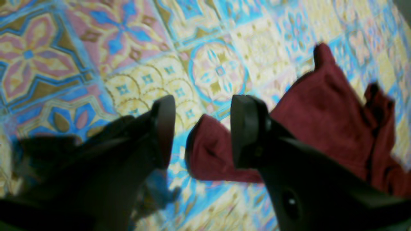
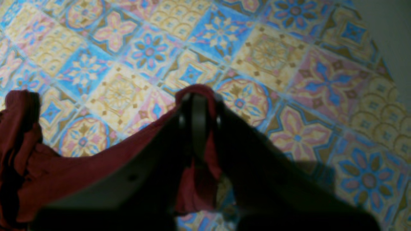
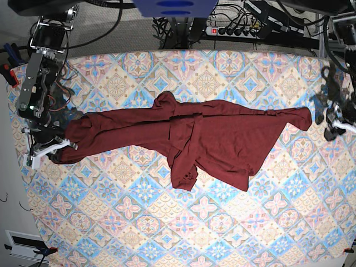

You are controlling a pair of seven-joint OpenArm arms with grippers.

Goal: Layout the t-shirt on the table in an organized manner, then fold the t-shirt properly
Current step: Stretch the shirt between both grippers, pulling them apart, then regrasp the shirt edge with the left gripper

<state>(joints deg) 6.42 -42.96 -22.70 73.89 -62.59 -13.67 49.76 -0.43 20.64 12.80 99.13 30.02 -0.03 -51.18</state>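
at the table's left edge in the base view we have the right gripper pinched tight on a fold of the t-shirt, at the end of one sleeve. from there the maroon cloth stretches across the middle of the table, bunched and overlapping at its centre, not flat. toward the right edge its far tip lies on the tiles, and just beyond it our left gripper stands with jaws parted and nothing between them. we judge the laying-out only partly done; smoothing and all folding remain.
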